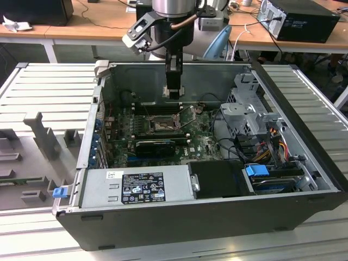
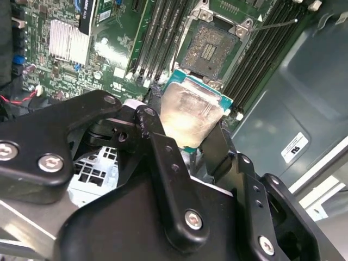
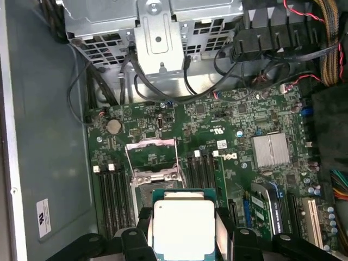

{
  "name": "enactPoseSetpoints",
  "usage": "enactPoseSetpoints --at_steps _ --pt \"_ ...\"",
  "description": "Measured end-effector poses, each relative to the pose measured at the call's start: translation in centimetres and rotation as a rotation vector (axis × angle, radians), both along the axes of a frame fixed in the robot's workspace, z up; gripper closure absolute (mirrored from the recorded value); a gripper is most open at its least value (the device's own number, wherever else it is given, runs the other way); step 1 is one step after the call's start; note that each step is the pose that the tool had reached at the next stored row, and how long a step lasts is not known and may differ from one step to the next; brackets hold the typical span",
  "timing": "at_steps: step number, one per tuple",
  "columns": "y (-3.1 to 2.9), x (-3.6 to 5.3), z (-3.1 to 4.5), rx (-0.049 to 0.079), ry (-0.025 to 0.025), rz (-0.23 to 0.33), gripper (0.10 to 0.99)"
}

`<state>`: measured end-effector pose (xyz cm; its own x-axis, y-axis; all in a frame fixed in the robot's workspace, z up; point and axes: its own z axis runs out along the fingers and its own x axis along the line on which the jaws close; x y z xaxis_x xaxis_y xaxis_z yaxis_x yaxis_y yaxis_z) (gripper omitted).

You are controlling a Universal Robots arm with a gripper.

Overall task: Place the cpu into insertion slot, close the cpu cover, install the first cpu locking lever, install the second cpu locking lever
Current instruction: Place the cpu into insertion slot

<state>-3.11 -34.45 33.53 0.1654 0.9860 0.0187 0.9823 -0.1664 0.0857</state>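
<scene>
My gripper [image 1: 174, 91] hangs inside the open computer case and is shut on the cpu [image 2: 190, 111], a flat square chip with a pale metal top on a green edge. Its black fingers [image 3: 142, 224] press on two opposite sides of the chip [image 3: 184, 227]. The insertion slot [image 2: 211, 49] lies bare on the green board, its dark pin field showing, and the chip hovers above it, slightly off to one side. In the exterior view the slot [image 1: 162, 126] sits just below the gripper. The cpu cover [image 3: 151, 143] stands swung open beside the slot. A thin locking lever [image 2: 277, 24] sticks out, unlatched.
Black memory slots [image 3: 114, 190] flank the socket on both sides. A long black graphics card [image 1: 155, 145] lies in front of it, and the grey power supply [image 1: 138, 187] closes the near side. A metal drive cage [image 1: 247, 117] with cables fills the exterior view's right.
</scene>
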Motion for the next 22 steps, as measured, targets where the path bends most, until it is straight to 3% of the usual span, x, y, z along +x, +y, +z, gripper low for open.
enactPoseSetpoints --at_steps 11,22 --pt "0.0 0.0 -0.1 0.0 -0.0001 -0.117 0.545" --pt "0.0 -0.01 -0.29 0.0 0.0 -0.324 0.545"
